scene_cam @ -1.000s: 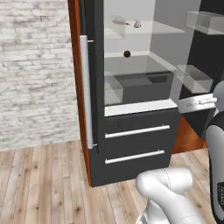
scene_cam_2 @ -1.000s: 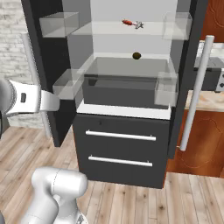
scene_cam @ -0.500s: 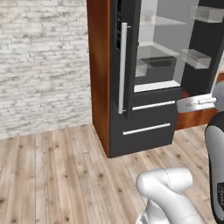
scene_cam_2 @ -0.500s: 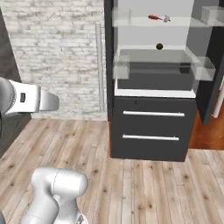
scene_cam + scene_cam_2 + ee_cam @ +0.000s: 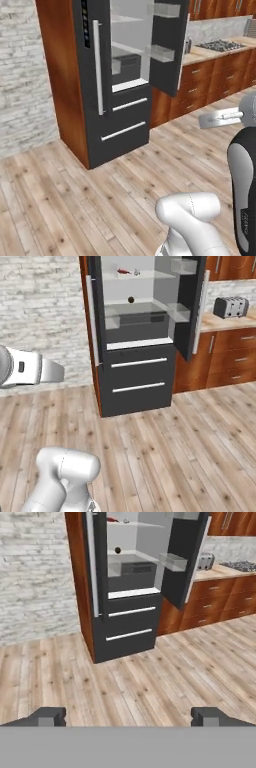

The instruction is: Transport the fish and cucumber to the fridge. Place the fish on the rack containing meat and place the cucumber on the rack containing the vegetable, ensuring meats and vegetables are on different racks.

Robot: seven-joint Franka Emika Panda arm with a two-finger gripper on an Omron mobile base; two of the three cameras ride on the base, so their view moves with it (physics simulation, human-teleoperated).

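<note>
Fridge point(image 5: 137, 336) stands well ahead of the gripper point(image 5: 128, 716), across a broad stretch of wooden floor point(image 5: 125, 677), its two upper doors swung open and its two lower drawers shut. Seen along the hand, the fridge sits up and slightly left of the midline between the two dark fingertips point(image 5: 47, 716), far beyond their reach. The gripper's jaws are spread wide apart with nothing between them but bare floor.

On the upper pale shelf, the rack containing meat point(image 5: 131, 277), lies the meat point(image 5: 123, 271), a slim red piece, and just beside it to the right rests the fish point(image 5: 136, 272), a small whitish lump; whether the two touch is too small to tell. Both appear at the very top of the hand view, above and a little left of the gripper's centre line. One shelf lower sits the vegetable point(image 5: 131, 300), a small dark ball, alone on its rack, directly below the meat and fish and likewise far ahead of the fingers.

To the right of the fridge, further right than the hand's right fingertip points, runs a red-brown wooden counter point(image 5: 232, 323) with a toaster point(image 5: 230, 306) on it. To the left of the fridge is a pale brick wall point(image 5: 45, 311).
</note>
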